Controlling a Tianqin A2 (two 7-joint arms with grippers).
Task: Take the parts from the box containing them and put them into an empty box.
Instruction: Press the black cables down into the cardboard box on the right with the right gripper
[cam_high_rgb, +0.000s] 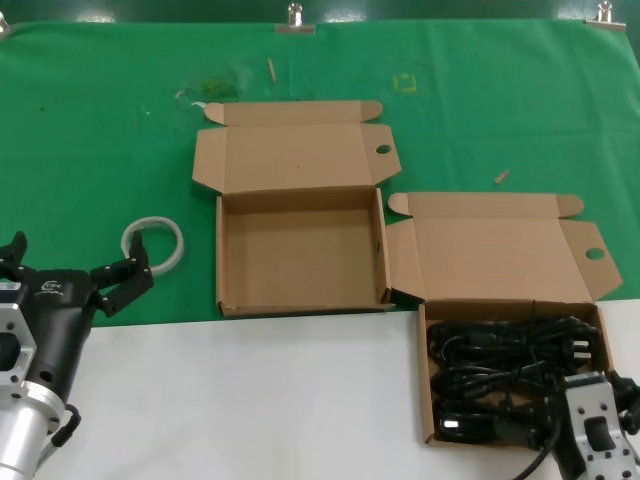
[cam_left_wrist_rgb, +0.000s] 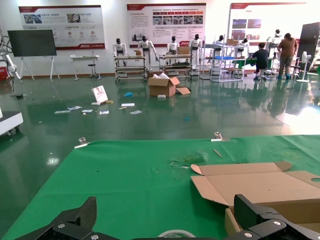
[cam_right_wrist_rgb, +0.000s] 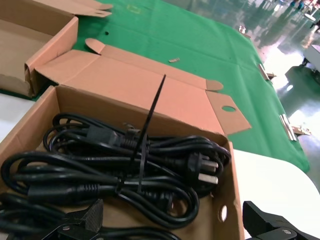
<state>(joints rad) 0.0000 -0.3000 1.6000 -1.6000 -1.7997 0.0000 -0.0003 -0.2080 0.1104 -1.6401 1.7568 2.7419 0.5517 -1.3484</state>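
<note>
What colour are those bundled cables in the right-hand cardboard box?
Black: the bundled power cables, tied with a black zip tie, show best in the right wrist view.

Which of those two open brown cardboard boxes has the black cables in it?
The right-hand brown cardboard box under the right gripper, on the white surface, holds bundled black power cables. The left-hand brown cardboard box is empty.

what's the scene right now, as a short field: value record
full box: cardboard box, lid open, on the right
contents: bundled black power cords, tied with a black zip tie
empty box: cardboard box, lid open, nothing inside
left gripper: open, left of the empty box, beside a tape ring
right gripper: open, low over the cords
surface: green cloth behind, white table in front
</note>
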